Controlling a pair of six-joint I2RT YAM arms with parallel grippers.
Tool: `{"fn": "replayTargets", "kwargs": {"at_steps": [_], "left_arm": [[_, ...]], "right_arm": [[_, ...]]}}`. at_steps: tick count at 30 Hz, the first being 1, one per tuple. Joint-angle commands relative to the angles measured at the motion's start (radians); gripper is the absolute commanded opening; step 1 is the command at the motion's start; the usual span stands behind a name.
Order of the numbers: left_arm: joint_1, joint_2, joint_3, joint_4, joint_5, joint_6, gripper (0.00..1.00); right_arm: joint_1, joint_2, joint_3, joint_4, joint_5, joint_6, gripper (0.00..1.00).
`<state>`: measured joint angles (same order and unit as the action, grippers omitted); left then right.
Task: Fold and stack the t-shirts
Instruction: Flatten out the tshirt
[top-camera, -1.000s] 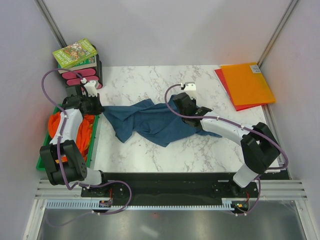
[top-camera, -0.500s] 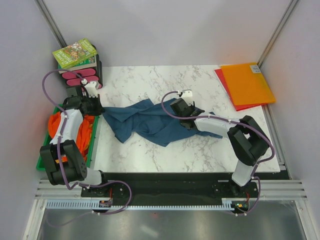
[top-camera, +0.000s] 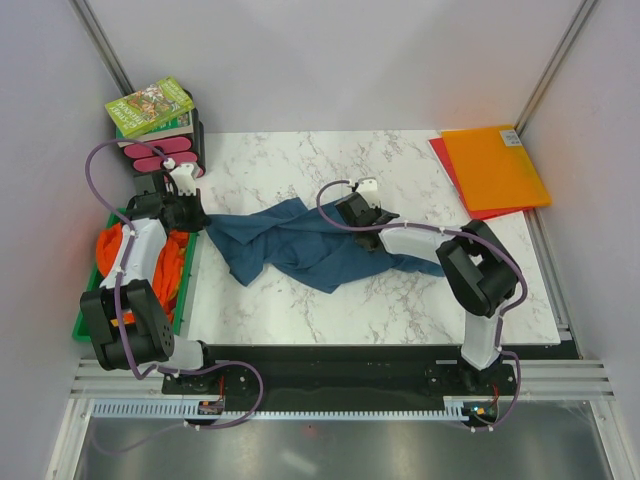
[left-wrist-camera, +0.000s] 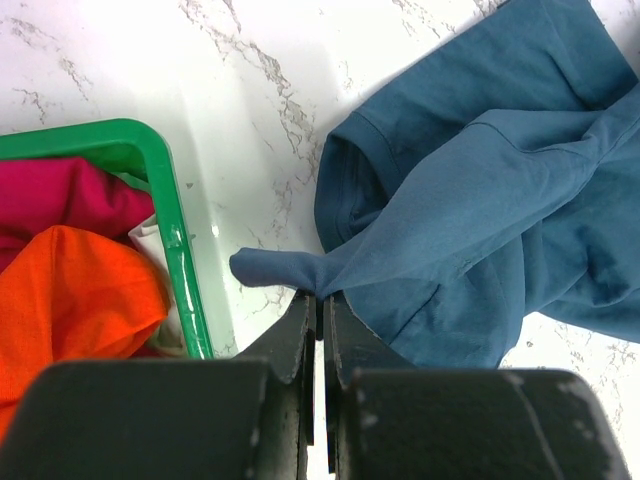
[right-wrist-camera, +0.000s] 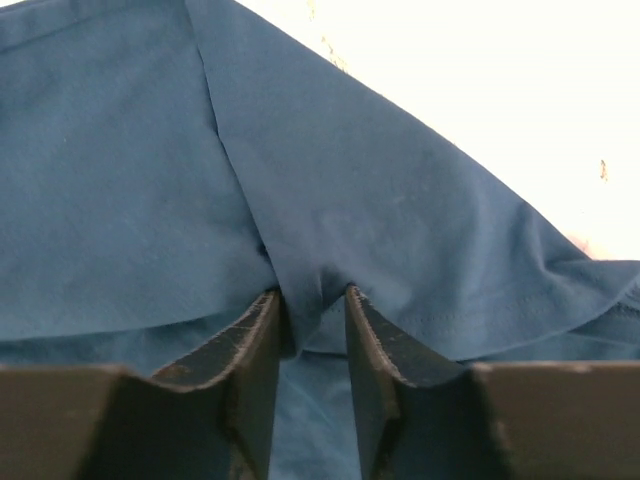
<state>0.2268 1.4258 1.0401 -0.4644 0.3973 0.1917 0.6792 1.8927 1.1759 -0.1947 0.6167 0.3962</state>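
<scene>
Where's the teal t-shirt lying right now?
In the top view the teal t-shirt lies crumpled mid-table, between the green bin on the left and the orange folders at far right.

Left tool (left-wrist-camera: 320, 297) pinched shut; right tool (right-wrist-camera: 312, 296) parted (elbow sharply folded).

T-shirt (top-camera: 300, 245) on table (top-camera: 300, 160) centre; bin (left-wrist-camera: 165, 190) with other shirts (top-camera: 172, 262) at left; folders (top-camera: 495, 165) far right; book (top-camera: 150, 105) far left.

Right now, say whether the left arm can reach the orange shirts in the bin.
Likely yes: the orange shirts lie in the green bin right beside the left gripper. But it is shut on the teal t-shirt; release first.
</scene>
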Motion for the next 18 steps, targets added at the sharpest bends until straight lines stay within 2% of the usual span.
{"fn": "replayTargets", "kwargs": {"at_steps": [1, 3, 4, 5, 9, 11, 12, 14, 16, 18], "left_arm": [[-0.004, -0.018, -0.003, 0.032, -0.005, 0.022, 0.02], [-0.004, -0.018, -0.003, 0.032, -0.006, 0.022, 0.02], [-0.004, -0.018, -0.003, 0.033, -0.008, 0.023, 0.02], [-0.004, -0.018, -0.003, 0.033, -0.008, 0.023, 0.02], [-0.006, -0.013, 0.000, 0.033, -0.005, 0.018, 0.02], [-0.006, -0.013, 0.001, 0.032, -0.003, 0.015, 0.02], [-0.006, -0.016, 0.000, 0.033, -0.002, 0.014, 0.02], [-0.009, -0.018, -0.002, 0.032, -0.002, 0.014, 0.02], [-0.009, -0.018, -0.003, 0.033, 0.000, 0.011, 0.02], [-0.010, -0.016, -0.005, 0.033, 0.003, 0.006, 0.02]], "right_arm": [[-0.013, 0.023, 0.047, 0.020, -0.014, 0.003, 0.30], [-0.018, 0.025, 0.042, 0.020, -0.018, 0.006, 0.23], [-0.018, 0.022, 0.039, 0.020, -0.017, 0.009, 0.15], [-0.018, 0.019, 0.030, 0.024, -0.020, 0.007, 0.12], [-0.017, -0.024, -0.002, 0.026, -0.014, 0.013, 0.08], [-0.017, -0.061, -0.027, 0.028, -0.012, 0.013, 0.09], [-0.017, -0.073, -0.035, 0.026, -0.014, 0.013, 0.24], [-0.017, -0.098, -0.053, 0.018, -0.018, 0.007, 0.34], [-0.017, -0.112, -0.064, 0.015, -0.014, 0.004, 0.37], [-0.017, -0.121, -0.076, 0.017, -0.008, 0.006, 0.35]]}}
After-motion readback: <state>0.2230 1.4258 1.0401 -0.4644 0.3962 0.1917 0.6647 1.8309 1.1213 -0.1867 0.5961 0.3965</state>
